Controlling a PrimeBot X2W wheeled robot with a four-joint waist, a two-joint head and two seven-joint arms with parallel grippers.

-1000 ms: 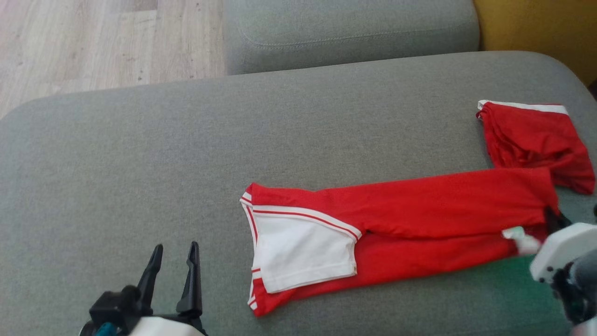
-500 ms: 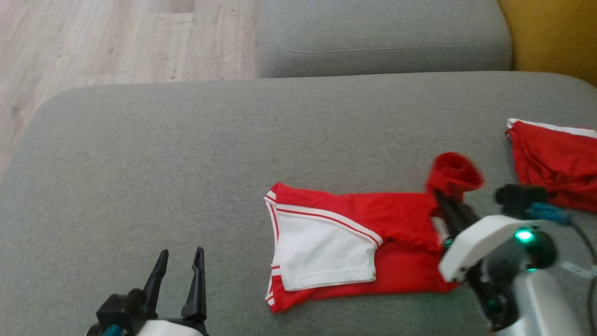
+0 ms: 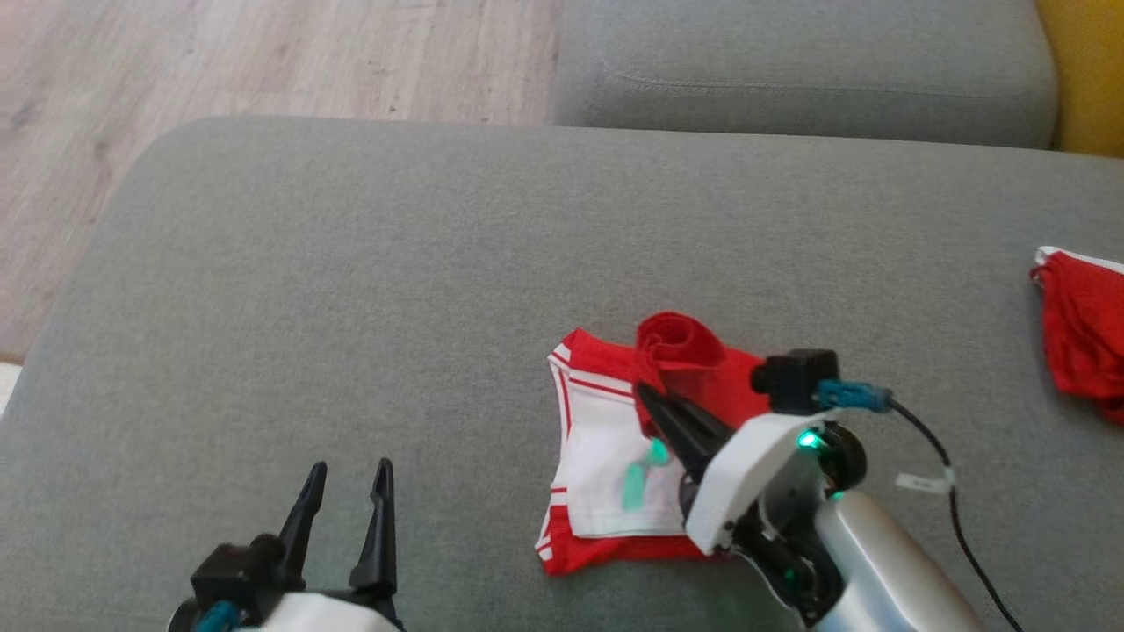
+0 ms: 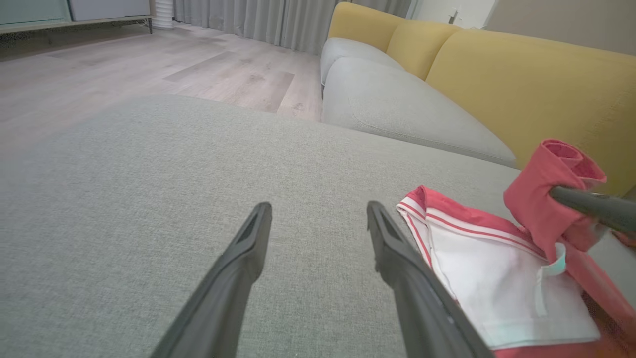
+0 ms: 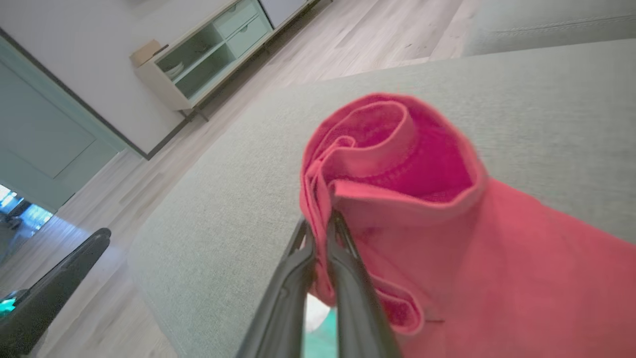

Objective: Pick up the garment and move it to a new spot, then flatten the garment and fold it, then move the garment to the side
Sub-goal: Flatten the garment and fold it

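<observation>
The garment point(image 3: 615, 439), red with white panel and white stripes, lies on the grey sofa cushion point(image 3: 351, 281), folded over itself. My right gripper point(image 3: 645, 395) is shut on the garment's red end, holding it curled above the white part; the right wrist view shows the same red fabric point(image 5: 397, 164) bunched at the closed tips point(image 5: 323, 223). At the lower left my left gripper point(image 3: 347, 478) stands open over bare cushion, nothing between its fingers point(image 4: 392, 248). In the left wrist view the garment point(image 4: 497, 268) lies to the right of those fingers, with the lifted red fold above it.
A second red piece with white trim point(image 3: 1084, 333) lies at the cushion's right edge. Another grey cushion point(image 3: 790, 70) and yellow backrest point(image 4: 521, 84) are behind. Wooden floor point(image 3: 219, 61) lies beyond the far left edge. A black cable point(image 3: 948, 491) trails from my right wrist.
My right gripper has carried the garment's red end leftward over the white part, folding it shorter. The head camera has shifted too. The left gripper stays open in place.
</observation>
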